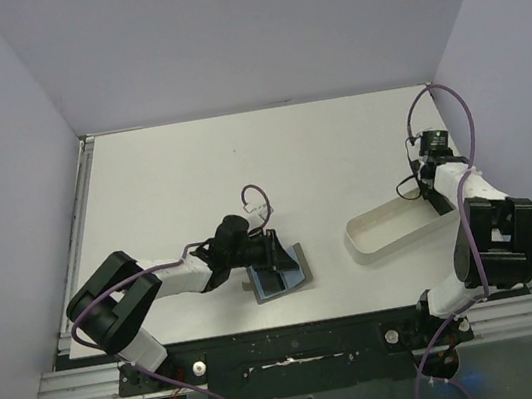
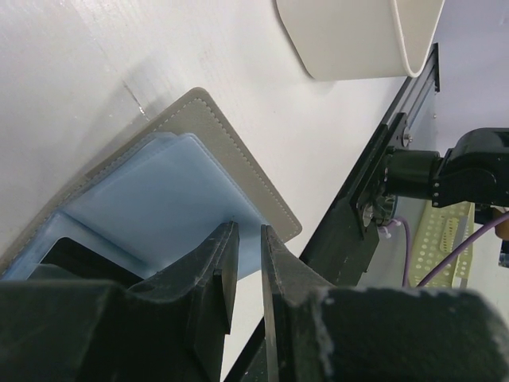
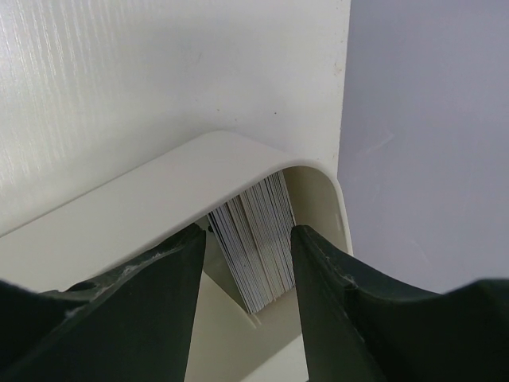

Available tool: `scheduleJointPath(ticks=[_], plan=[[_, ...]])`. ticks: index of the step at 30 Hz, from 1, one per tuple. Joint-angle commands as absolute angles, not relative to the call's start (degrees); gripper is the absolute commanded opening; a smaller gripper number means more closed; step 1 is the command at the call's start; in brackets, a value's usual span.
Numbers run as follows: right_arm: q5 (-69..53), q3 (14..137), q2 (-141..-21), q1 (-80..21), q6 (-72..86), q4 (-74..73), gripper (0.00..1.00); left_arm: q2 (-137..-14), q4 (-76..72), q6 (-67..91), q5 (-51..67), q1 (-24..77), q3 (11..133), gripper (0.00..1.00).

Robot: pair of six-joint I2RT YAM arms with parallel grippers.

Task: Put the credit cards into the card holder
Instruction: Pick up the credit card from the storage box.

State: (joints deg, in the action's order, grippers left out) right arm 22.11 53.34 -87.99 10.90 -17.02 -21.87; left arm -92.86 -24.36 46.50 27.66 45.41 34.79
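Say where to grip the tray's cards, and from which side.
Probably pinch the top edges of the cards, coming down from above. They stand on edge at the rounded end of the white tray, so only the tops are free; the right gripper hangs open over them.

White table (image 1: pixel 191 171) bears card holder (image 1: pixel 295 278) (open) and tray (image 1: pixel 391 241).
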Motion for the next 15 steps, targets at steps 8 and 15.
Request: scheduleJointPath(ticks=[8,15], plan=[[24.49,53.2,-88.85,10.61,-16.92,-19.27,0.36,-92.97,-30.3,47.28,28.16,45.7,36.3,0.17],[24.1,53.26,-88.24,10.46,-16.8,-19.4,0.18,-93.39,-32.5,48.6,28.01,45.7,36.17,0.18]])
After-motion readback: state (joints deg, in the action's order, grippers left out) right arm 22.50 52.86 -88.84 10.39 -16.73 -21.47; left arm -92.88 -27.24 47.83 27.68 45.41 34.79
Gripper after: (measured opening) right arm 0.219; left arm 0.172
